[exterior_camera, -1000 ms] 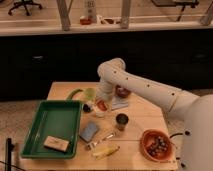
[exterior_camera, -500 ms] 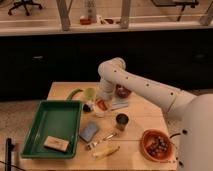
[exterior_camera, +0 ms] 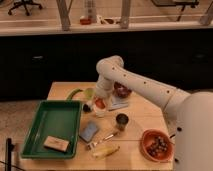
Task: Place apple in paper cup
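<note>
Red-orange apple [exterior_camera: 101, 103] sits right at the gripper [exterior_camera: 98, 104], just over the white paper cup [exterior_camera: 100, 113]. I cannot tell if the gripper is squeezing it. Best to go straight down and let go low, so it won't bounce out.

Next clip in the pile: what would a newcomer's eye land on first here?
The big white arm arches over the wooden table. Its gripper is down near the table's middle, right at the red-orange apple, which shows just above the white paper cup. After that come the large green tray at front left and the orange bowl with dark contents at front right.
</note>
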Motion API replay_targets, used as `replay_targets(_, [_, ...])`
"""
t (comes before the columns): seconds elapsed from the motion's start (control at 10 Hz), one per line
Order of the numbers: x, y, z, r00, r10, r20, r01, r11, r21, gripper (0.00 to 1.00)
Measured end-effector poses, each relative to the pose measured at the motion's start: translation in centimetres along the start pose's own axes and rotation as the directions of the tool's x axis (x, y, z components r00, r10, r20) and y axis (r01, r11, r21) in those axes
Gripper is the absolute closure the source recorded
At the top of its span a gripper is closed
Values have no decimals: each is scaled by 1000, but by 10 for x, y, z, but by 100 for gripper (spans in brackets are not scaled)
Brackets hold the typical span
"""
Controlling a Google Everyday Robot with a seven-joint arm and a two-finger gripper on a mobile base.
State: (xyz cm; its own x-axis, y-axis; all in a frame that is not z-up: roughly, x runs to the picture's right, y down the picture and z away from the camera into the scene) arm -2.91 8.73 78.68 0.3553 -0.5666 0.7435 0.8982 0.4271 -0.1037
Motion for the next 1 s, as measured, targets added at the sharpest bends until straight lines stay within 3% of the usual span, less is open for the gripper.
replay_targets(0.6, [2,-6,1,999,-28,36,28,1000,-4,97])
replay_targets(1.0, [5,-9,1,998,-19,54,20,1000,-18,57])
